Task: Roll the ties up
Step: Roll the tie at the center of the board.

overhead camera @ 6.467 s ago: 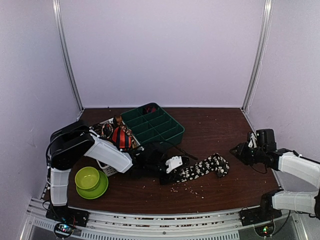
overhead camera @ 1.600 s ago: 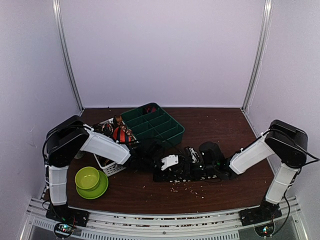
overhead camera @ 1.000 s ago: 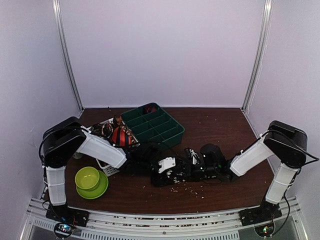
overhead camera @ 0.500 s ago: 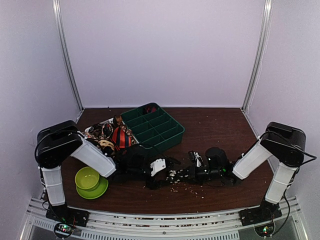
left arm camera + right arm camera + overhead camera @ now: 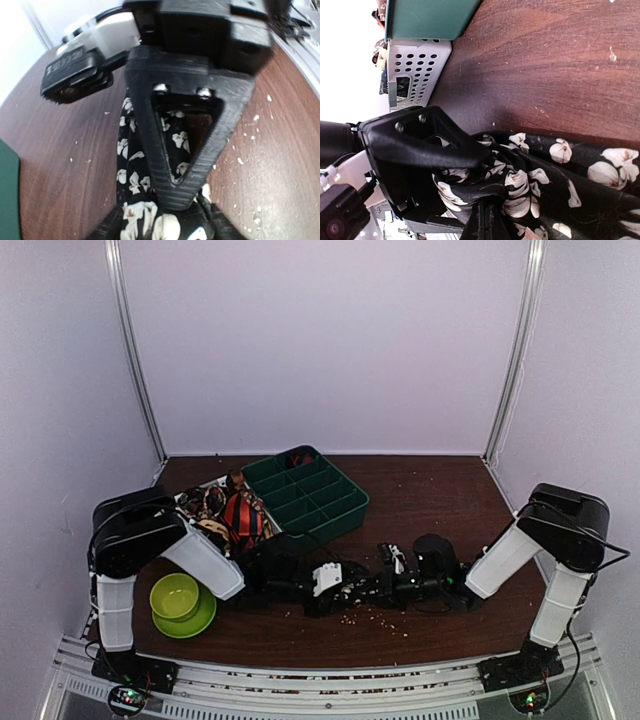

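The black tie with cream-white flowers (image 5: 357,592) lies bunched on the brown table between both grippers. In the left wrist view the tie (image 5: 131,160) runs away from me, and a wad of it sits between the fingers of my left gripper (image 5: 160,227), which is closing on it. My right gripper (image 5: 492,220) is shut, pinching a fold of the tie (image 5: 570,170). In the top view the left gripper (image 5: 322,585) and right gripper (image 5: 385,585) nearly touch. A red-and-black striped tie (image 5: 243,515) and a brown-gold one (image 5: 212,502) lie in the white basket.
A green divided tray (image 5: 345,502) stands behind the grippers, next to the white perforated basket (image 5: 218,578). A lime bowl (image 5: 175,597) on a plate sits at the front left. Pale crumbs (image 5: 385,618) dot the table in front of the tie.
The tie, stretched out at first, is now gathered short. The right arm came in from the right edge and took hold of it. The left gripper has just shifted slightly right.
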`<state>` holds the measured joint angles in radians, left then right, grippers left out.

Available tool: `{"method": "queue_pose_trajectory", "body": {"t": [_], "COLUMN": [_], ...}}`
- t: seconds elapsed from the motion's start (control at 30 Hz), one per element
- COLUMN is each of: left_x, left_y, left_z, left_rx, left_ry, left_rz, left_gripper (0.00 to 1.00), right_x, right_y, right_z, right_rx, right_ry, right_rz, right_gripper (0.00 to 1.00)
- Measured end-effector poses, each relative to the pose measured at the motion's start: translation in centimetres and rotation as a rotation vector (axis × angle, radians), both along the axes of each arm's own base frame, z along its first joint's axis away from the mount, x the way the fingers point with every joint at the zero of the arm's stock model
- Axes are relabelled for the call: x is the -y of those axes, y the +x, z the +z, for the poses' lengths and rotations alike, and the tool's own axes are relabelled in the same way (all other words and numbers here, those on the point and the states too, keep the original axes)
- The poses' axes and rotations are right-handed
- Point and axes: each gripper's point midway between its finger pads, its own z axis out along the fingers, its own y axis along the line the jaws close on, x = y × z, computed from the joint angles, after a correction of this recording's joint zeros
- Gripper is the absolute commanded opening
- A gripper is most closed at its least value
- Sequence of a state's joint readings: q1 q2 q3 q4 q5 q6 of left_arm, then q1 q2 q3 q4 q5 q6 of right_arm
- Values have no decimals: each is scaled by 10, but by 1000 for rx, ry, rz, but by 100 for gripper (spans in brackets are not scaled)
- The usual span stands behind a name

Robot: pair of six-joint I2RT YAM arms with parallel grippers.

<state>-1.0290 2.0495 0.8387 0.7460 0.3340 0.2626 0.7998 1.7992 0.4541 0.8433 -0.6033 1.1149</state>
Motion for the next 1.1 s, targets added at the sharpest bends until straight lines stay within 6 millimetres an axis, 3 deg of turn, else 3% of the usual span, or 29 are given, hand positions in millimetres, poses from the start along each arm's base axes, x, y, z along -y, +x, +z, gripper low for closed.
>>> {"method": "queue_pose_trajectory", "body": {"t": [0.07, 0.17, 0.23, 0.37, 0.47, 0.53, 0.63, 0.77, 1.1], "left_x": [0, 1, 2, 4, 3, 2, 1, -6, -14], "left_y": [-1, -4, -6, -10, -11, -9, -8, -6, -9], "left_z": [0, 0, 0, 0, -1, -1, -1, 0, 10], "left_rx": [2, -4, -19, -60, -99, -123, -164, -218, -306], "left_ry": [0, 1, 0, 14, 32, 39, 51, 78, 103], "left_rz": [-6, -25, -33, -53, -55, -51, -42, -15, 33], "left_gripper": [31, 26, 25, 25, 25, 25, 26, 28, 31], "right_x": [0, 0, 4, 14, 14, 14, 21, 35, 36], "right_y": [0, -1, -2, 1, 16, 27, 34, 24, 20], "right_z": [0, 3, 6, 26, 47, 50, 31, -9, -13], "right_rx": [-1, 1, 5, 61, 129, 149, 126, 48, 82], "right_ry": [0, 0, -14, -51, -82, -109, -180, -287, -277], "right_rz": [2, 3, 3, -8, -15, -21, -21, 2, 21], "right_gripper": [0, 22, 31, 33, 30, 27, 24, 23, 22]}}
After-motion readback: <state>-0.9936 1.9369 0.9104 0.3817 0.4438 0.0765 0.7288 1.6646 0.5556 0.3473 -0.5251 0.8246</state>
